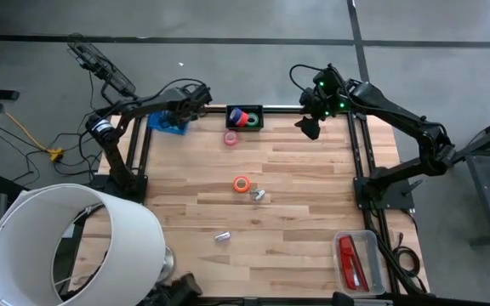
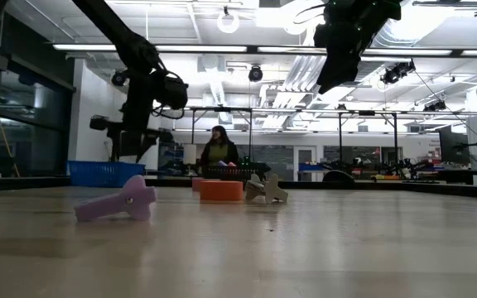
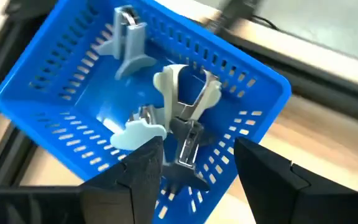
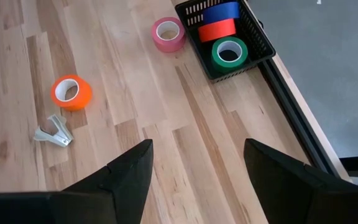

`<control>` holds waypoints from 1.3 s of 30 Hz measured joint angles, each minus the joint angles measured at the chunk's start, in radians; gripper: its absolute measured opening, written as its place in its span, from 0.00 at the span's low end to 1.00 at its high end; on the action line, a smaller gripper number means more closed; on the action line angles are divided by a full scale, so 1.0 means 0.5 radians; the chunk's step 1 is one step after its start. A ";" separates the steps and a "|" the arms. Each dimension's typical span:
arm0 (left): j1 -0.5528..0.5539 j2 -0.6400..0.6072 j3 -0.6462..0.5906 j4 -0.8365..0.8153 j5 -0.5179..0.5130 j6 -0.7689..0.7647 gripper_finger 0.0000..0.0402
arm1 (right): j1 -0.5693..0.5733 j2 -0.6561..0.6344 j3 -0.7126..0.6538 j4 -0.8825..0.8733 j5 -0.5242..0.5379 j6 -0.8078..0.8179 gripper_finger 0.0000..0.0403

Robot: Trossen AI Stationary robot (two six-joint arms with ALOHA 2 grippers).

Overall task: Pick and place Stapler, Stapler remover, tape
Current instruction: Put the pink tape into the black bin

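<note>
My left gripper (image 3: 197, 177) hangs open over the blue basket (image 3: 48, 74) at the table's far left corner, in which several staple removers (image 3: 182, 93) lie. My right gripper (image 4: 194, 177) is open and raised near the far edge, right of the black basket (image 4: 260, 46). That basket holds green (image 4: 229, 53), red (image 4: 217, 30) and blue (image 4: 221, 11) tape rolls. A pink roll (image 4: 168, 32) lies flat beside the basket, and an orange roll (image 4: 71, 92) lies mid-table. One staple remover (image 4: 53, 132) lies by the orange roll, another (image 1: 222, 237) nearer. The red stapler (image 1: 347, 257) lies in a clear tray.
The clear tray (image 1: 368, 242) sits at the table's near right corner. A large white drum-like shade (image 1: 66, 246) overhangs the near left corner. In the low view a person (image 2: 218, 151) stands far behind the table. Bare wood lies between the staple remover by the orange roll and the right edge.
</note>
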 joint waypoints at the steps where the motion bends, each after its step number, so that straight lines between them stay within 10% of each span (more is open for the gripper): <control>1: -0.023 0.000 0.000 0.010 0.013 0.049 0.49 | 0.000 0.000 -0.001 0.000 0.000 -0.003 0.60; 8: -0.175 0.000 0.000 0.044 0.113 0.342 0.49 | 0.000 0.000 -0.001 0.000 0.000 -0.035 0.60; 22: -0.128 -0.011 0.016 -0.121 -0.039 -0.024 0.49 | 0.000 0.000 -0.001 -0.003 -0.006 -0.058 0.60; 31: -0.176 -0.034 0.282 -0.099 0.070 0.567 0.49 | -0.001 0.000 -0.001 -0.013 -0.007 -0.085 0.60; 39: -0.275 -0.034 0.331 0.214 0.624 1.339 0.49 | -0.001 0.001 -0.001 0.004 -0.007 -0.089 0.60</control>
